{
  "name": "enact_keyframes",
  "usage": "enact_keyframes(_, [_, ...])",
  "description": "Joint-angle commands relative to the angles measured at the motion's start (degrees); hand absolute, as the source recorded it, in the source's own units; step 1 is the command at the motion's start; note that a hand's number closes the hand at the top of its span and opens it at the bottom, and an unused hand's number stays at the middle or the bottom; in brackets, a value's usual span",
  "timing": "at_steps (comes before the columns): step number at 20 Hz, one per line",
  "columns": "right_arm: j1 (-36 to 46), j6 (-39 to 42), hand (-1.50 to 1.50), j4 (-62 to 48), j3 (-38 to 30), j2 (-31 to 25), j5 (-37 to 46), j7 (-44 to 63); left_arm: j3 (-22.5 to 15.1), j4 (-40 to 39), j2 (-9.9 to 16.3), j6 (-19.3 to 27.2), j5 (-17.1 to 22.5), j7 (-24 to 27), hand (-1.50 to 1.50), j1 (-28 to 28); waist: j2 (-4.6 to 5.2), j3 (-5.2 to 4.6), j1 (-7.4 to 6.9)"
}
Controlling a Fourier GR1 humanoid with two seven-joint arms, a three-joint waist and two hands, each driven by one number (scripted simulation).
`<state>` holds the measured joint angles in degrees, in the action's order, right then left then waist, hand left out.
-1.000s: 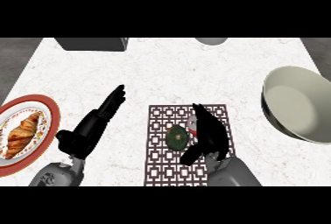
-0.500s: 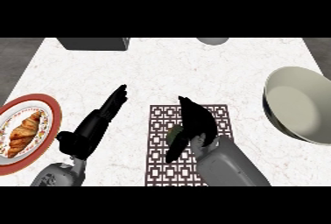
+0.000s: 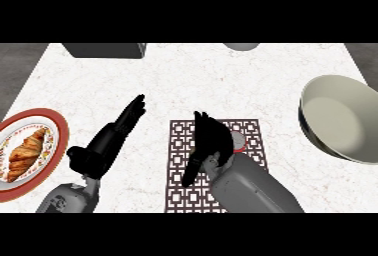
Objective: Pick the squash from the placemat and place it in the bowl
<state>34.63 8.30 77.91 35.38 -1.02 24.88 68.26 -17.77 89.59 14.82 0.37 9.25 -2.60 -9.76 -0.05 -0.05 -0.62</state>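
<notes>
Nearest the robot, the right forearm is covering the lower half of the placemat (image 3: 249, 131), and the right hand (image 3: 209, 142) is lying over the mat's middle with its fingers pointing away from the robot, toward the mat's far edge. Whether those fingers are closing on anything cannot be told from this view. The squash is not showing; the small pale and red patch peeking out just right of the hand is another object, and the squash is judged to be sitting under the palm on the mat. To the left, the left hand (image 3: 111, 140) is resting on the counter (image 3: 221, 80) with fingers straight, holding nothing, beside a plate (image 3: 55, 132) carrying a croissant (image 3: 26, 150). Farther right, well apart from the mat, the bowl (image 3: 343, 117) is standing with its mouth open and nothing in it.

Judgement: the grasp is the step in hand. Doing it well calls for wrapping fingers and thumb round the squash before raising it, lifting straight off the mat so the mat is not dragged, then carrying rightward over the bowl's near rim and lowering inside before letting go.
</notes>
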Motion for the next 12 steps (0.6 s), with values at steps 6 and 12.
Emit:
enact_keyframes(6, [2.30, -6.04, -1.50, -1.91, 6.35, 0.96, 4.75, 11.52, 0.73, -1.06, -0.60, -1.15, -1.10, 1.08, 0.00, 1.56, -0.03, 0.01, 0.14])
enact_keyframes(12, [-1.07, -9.40, -1.50, -5.70, 9.13, 0.96, 11.28, 10.09, 2.66, -0.53, -1.19, -1.19, -0.10, -2.67, 0.00, -2.69, 0.01, 0.03, 0.34])
